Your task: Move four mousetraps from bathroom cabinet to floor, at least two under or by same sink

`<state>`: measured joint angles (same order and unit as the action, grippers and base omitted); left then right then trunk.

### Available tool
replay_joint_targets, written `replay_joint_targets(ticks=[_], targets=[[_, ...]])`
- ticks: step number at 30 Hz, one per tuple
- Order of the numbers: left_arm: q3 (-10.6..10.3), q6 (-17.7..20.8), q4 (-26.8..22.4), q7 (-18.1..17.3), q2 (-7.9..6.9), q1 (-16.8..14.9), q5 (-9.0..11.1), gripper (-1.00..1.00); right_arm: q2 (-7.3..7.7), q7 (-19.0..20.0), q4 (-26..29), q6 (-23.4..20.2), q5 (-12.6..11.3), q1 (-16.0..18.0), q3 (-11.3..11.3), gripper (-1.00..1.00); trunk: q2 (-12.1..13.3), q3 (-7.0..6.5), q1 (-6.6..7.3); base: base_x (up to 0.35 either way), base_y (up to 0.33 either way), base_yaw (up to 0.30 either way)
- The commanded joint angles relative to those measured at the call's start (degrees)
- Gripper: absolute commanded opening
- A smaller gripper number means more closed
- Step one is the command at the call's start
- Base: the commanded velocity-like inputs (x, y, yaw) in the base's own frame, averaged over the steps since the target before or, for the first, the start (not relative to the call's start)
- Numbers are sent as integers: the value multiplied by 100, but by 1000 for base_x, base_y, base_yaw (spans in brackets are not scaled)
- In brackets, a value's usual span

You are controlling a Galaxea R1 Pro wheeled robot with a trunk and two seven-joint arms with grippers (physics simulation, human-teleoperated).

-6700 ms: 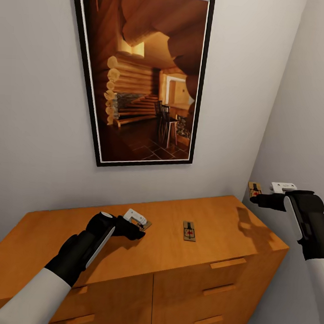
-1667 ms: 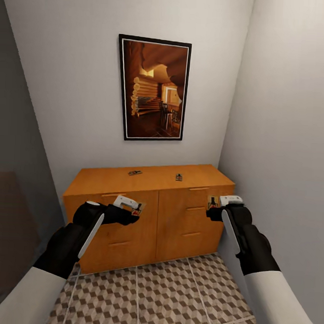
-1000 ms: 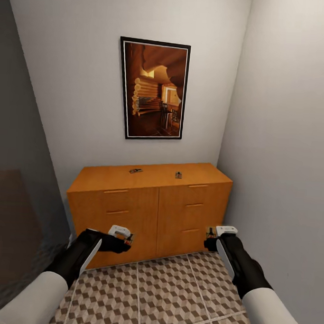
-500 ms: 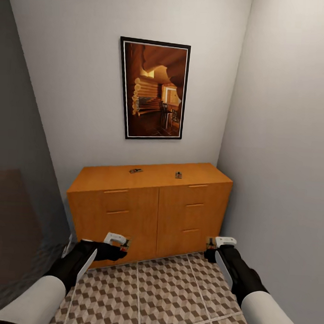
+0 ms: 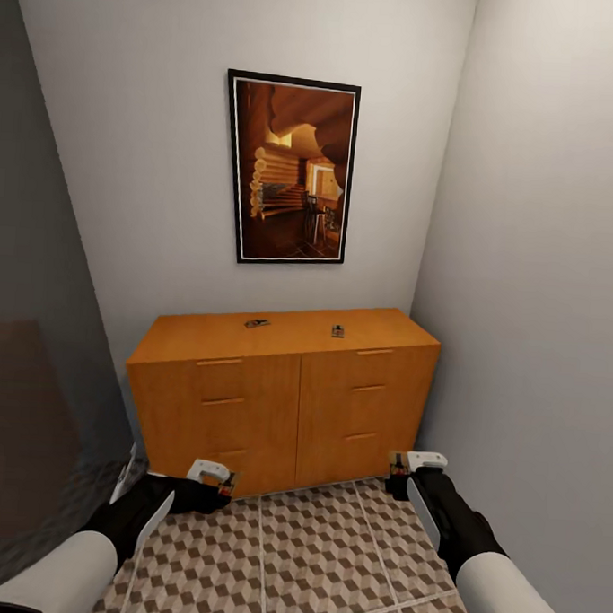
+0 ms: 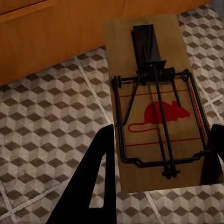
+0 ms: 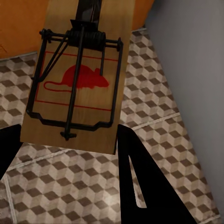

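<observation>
Both claws lower vs before | L claw [image 5: 218, 488] + R claw [image 5: 397, 462] w/ mousetraps

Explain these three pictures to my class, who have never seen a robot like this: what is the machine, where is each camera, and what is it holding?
These are computer-simulated pictures of a wheeled robot with two arms. The big picture comes from a camera on its head, looking down over both arms at an orange wooden cabinet and a cube-patterned tiled floor. The other two come from cameras on each wrist, looking along the fingers. The left end effector grips a mousetrap, a flat wooden board with a wire spring and a red mouse print. The right end effector grips another one. Both hang low over the floor. Two more traps lie on the cabinet top, under a framed picture.
</observation>
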<state>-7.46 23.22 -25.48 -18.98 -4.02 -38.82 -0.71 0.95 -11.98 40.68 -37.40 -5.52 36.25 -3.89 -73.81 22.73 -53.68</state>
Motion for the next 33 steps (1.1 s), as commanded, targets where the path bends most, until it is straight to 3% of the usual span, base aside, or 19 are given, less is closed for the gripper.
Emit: replay_joint_targets(ticks=[1,11,20,33], targets=[[-19,2,42,-2,-4,-2,-14,-100,9,-51,2,-15,-84,3,-34,-100,-4,7,0,0,0,0],[-19,-96,648,83,-7,-2,134,-100,15,34,-424,70,-27,-2,-37,-100,-4,7,0,0,0,0],[2,-796,1329,338,-47,-2,465,-100,31,102,-554,227,-12,-1,-41,-100,-4,7,0,0,0,0],[22,-1156,1347,365,-16,-2,520,-100,21,65,-575,250,9,0,-34,-100,-4,7,0,0,0,0]])
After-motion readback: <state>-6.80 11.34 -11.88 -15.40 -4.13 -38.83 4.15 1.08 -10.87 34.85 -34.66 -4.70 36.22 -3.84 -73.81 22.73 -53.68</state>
